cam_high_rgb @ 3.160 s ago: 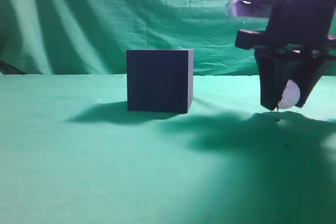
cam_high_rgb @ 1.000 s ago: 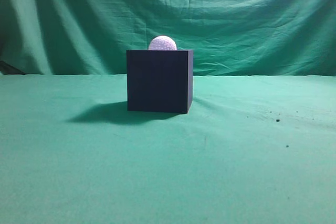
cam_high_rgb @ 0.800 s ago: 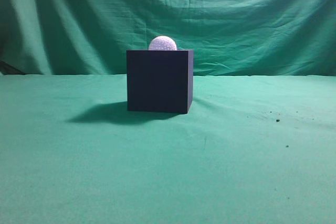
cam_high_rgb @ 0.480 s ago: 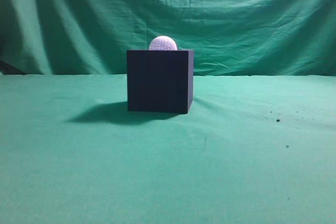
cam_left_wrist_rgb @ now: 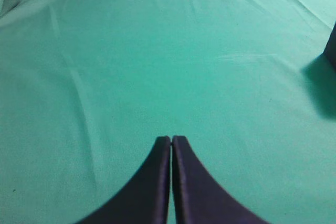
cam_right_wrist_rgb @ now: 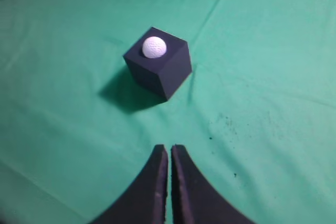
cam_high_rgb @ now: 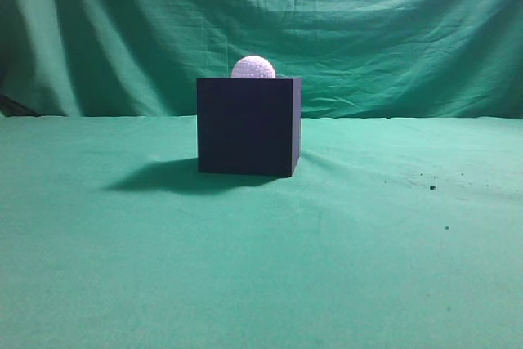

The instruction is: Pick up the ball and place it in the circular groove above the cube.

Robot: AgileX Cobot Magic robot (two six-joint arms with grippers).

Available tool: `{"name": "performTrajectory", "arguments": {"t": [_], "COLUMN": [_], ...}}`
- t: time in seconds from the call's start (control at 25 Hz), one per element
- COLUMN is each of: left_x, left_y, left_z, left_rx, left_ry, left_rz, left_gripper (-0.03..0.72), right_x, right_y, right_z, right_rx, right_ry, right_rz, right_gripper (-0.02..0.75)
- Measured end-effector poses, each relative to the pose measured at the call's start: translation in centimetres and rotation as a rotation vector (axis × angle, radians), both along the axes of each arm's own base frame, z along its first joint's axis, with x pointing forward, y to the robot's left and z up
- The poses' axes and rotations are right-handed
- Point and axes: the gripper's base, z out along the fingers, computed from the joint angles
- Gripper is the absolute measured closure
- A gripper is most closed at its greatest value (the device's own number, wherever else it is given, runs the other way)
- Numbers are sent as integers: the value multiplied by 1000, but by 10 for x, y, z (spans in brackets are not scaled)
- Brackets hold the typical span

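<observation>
The white dimpled ball point(cam_high_rgb: 253, 68) sits on top of the dark navy cube point(cam_high_rgb: 248, 126), in the middle of the green cloth. The right wrist view shows the ball point(cam_right_wrist_rgb: 154, 46) resting in the cube's point(cam_right_wrist_rgb: 163, 72) top face. My right gripper point(cam_right_wrist_rgb: 169, 149) is shut and empty, well back from the cube and above the cloth. My left gripper point(cam_left_wrist_rgb: 171, 140) is shut and empty over bare cloth; only a dark corner of the cube point(cam_left_wrist_rgb: 331, 48) shows at the right edge of its view. Neither gripper appears in the exterior view.
A green cloth point(cam_high_rgb: 261, 267) covers the table and hangs as a backdrop point(cam_high_rgb: 368, 22) behind the cube. Small dark specks point(cam_high_rgb: 432, 188) lie on the cloth to the right of the cube.
About three seconds ago my right gripper held the ball low at the right of the cube. Now the ball rests on the cube and the gripper has left the exterior view. Neither the ball nor the cube moved in the last second.
</observation>
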Motion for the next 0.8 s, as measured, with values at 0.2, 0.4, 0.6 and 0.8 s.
{"name": "performTrajectory", "arguments": {"t": [0.2,0.4,0.6,0.8], "left_x": [0,0,0,0], "left_y": [0,0,0,0], "left_z": [0,0,0,0], "left_rx": [0,0,0,0], "left_ry": [0,0,0,0], "left_rz": [0,0,0,0], "left_gripper": [688,688,688,688], "right_x": [-24,-23,-23,-25], "right_y": [-18,-25,-31,-42], "right_z": [1,2,5,-2], "right_rx": [28,-32,-66,-4], "right_ry": [-45,-105,-181,-333], "right_rz": [6,-23,-59,-238], "right_gripper": [738,738,738,738]}}
